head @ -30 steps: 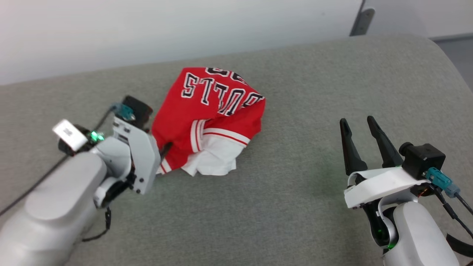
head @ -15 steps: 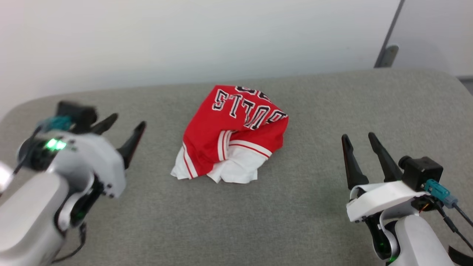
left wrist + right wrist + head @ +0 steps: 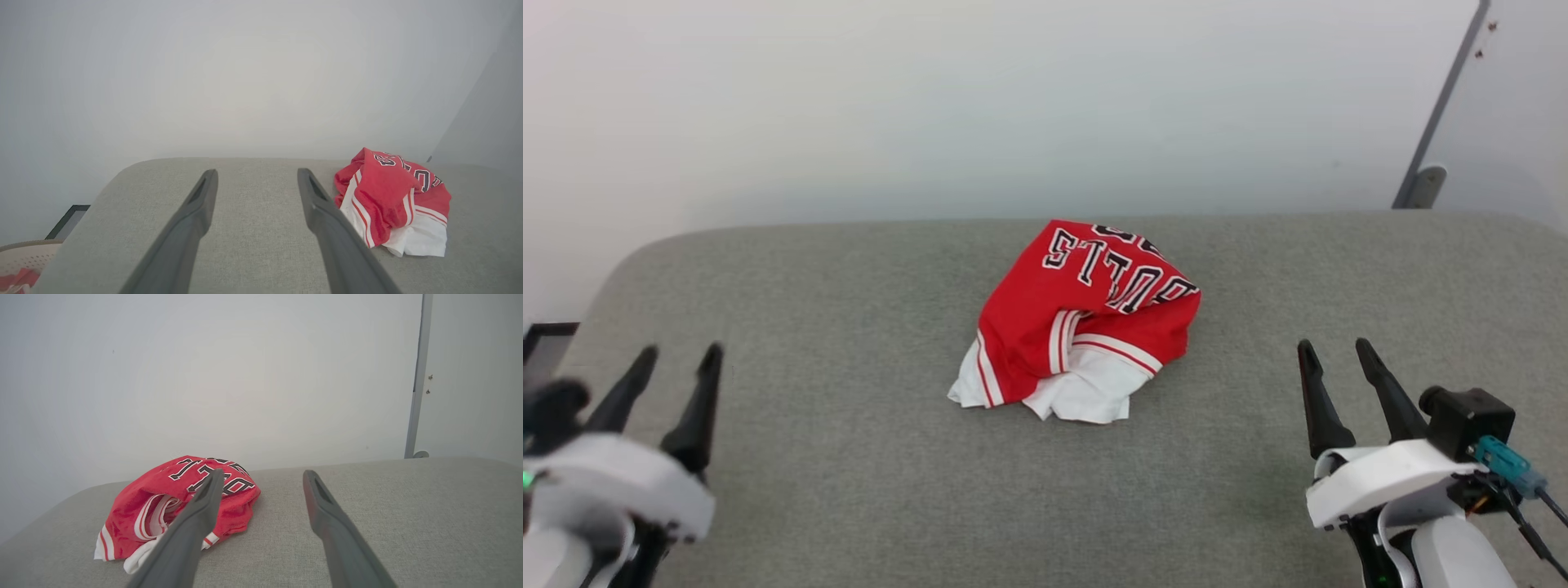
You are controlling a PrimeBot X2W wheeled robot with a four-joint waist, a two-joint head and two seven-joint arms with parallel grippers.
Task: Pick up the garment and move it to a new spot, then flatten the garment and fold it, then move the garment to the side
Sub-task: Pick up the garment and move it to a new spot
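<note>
The garment [image 3: 1086, 318] lies crumpled in a heap at the middle of the grey padded table [image 3: 849, 490], red with white sleeves, striped trim and black lettering on top. It also shows in the left wrist view as the garment [image 3: 392, 200] and in the right wrist view as the garment [image 3: 163, 506]. My left gripper [image 3: 678, 359] stands open at the lower left, well clear of the cloth. My right gripper [image 3: 1335, 351] is open at the lower right, also apart from it. Nothing sits between either pair of fingers.
A white wall runs behind the table. A grey post [image 3: 1437, 114] stands at the back right. Off the table's left end sit a dark frame [image 3: 543, 347] and a beige perforated basket [image 3: 24, 257] with red-and-white cloth in it.
My left gripper has moved away from the garment's edge and drawn back to the lower left, open. The head camera has tilted up, shifting the whole picture. The right gripper stays open.
</note>
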